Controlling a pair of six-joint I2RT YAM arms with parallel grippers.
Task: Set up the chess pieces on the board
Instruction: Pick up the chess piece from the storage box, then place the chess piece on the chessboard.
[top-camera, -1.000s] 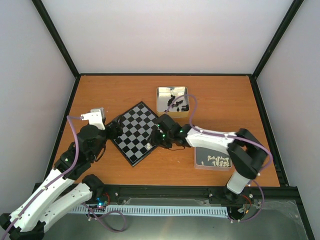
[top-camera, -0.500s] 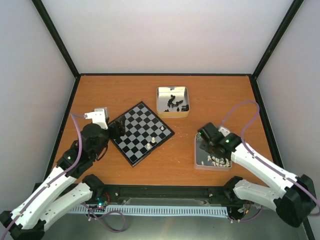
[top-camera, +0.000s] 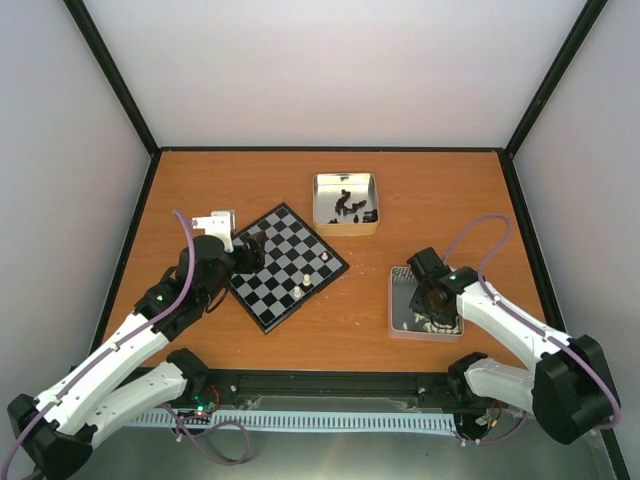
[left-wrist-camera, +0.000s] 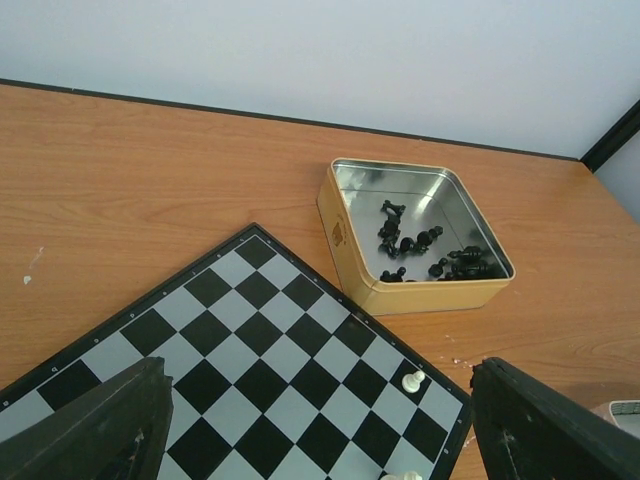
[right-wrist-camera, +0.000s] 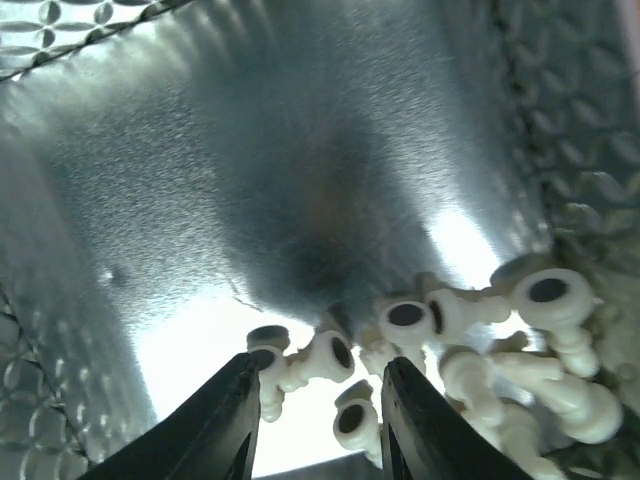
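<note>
The board lies tilted left of the table's middle, and shows in the left wrist view. Three cream-white pieces stand on it, one near its right corner and two by its near right edge. My left gripper is open and empty over the board's left part. My right gripper is open, low inside the near tin. Its fingers straddle lying white pieces in a heap.
A second shiny tin with several black chessmen stands behind the board's right corner. Black frame rails run along the table's edges. Bare wood lies between the board and the near tin.
My right gripper left the board, leaving a white piece near its right corner, swung right and went down into the near tin. My left gripper shifted right over the board.
</note>
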